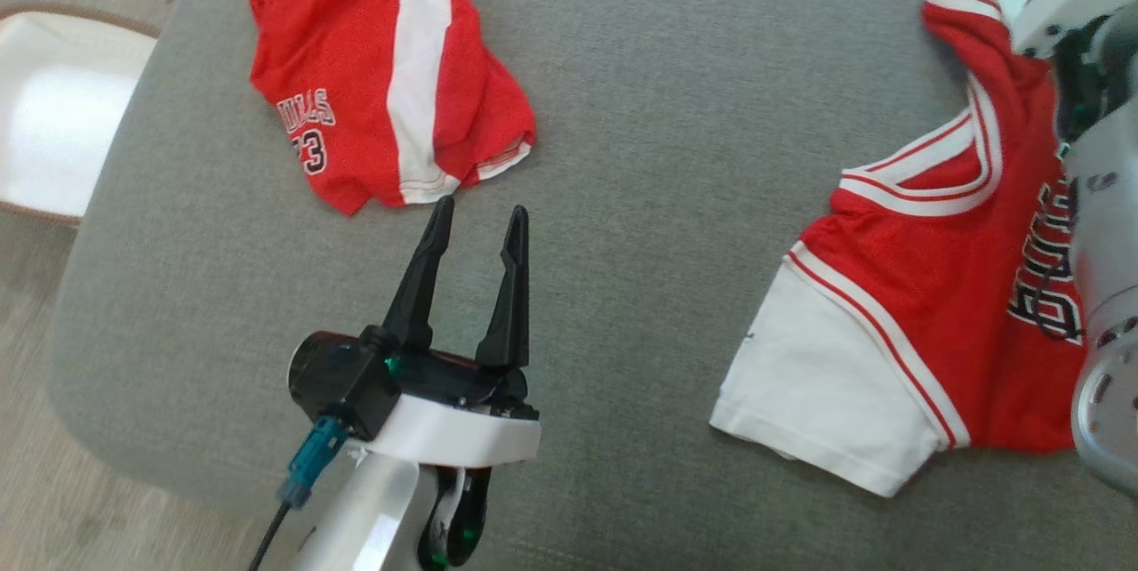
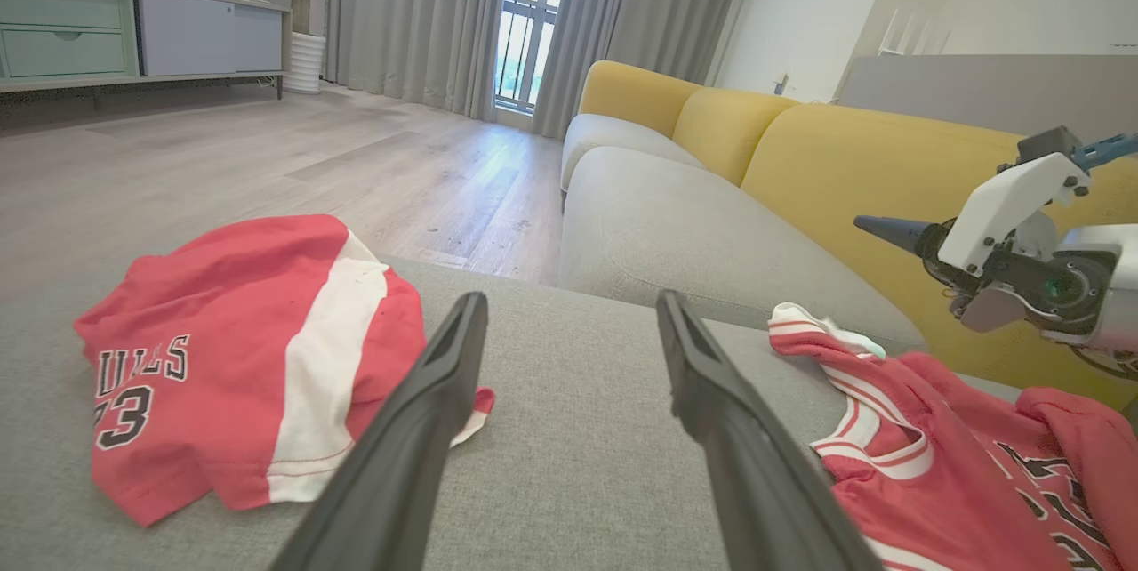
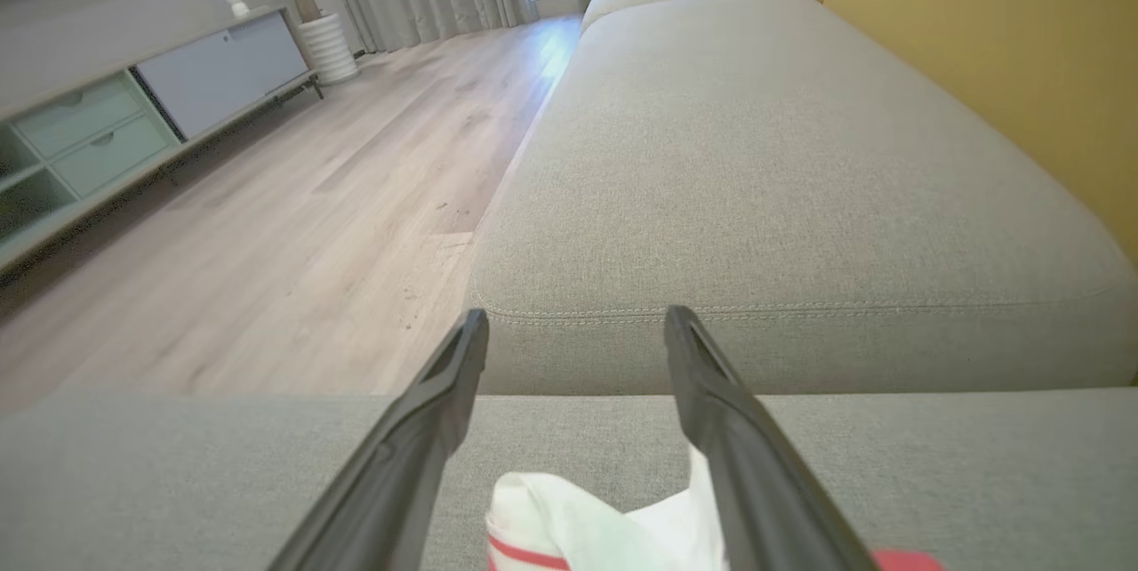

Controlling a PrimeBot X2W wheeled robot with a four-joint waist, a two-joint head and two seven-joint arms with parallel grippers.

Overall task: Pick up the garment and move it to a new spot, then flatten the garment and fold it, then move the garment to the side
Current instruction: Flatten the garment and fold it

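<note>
A red and white jersey, the garment (image 1: 925, 286), lies spread at the right of the grey cushion (image 1: 676, 91). Crumpled red shorts (image 1: 373, 82) with a white stripe and "23" lie at the far left. My left gripper (image 1: 480, 211) hovers open and empty just short of the shorts' hem, which the left wrist view shows as the shorts (image 2: 222, 357) to the left of its fingers. My right gripper (image 3: 576, 326) stands open above the jersey's white, red-striped top edge (image 3: 569, 526), which lies loose between its fingers. The right forearm (image 1: 1102, 286) covers the jersey's right side.
The cushion's edge drops to wooden floor (image 1: 53, 482) on the left, where a white seat (image 1: 53, 108) stands. A second grey cushion (image 3: 782, 171) and yellow backrests (image 2: 853, 162) lie beyond. A low cabinet (image 2: 133, 37) stands along the far wall.
</note>
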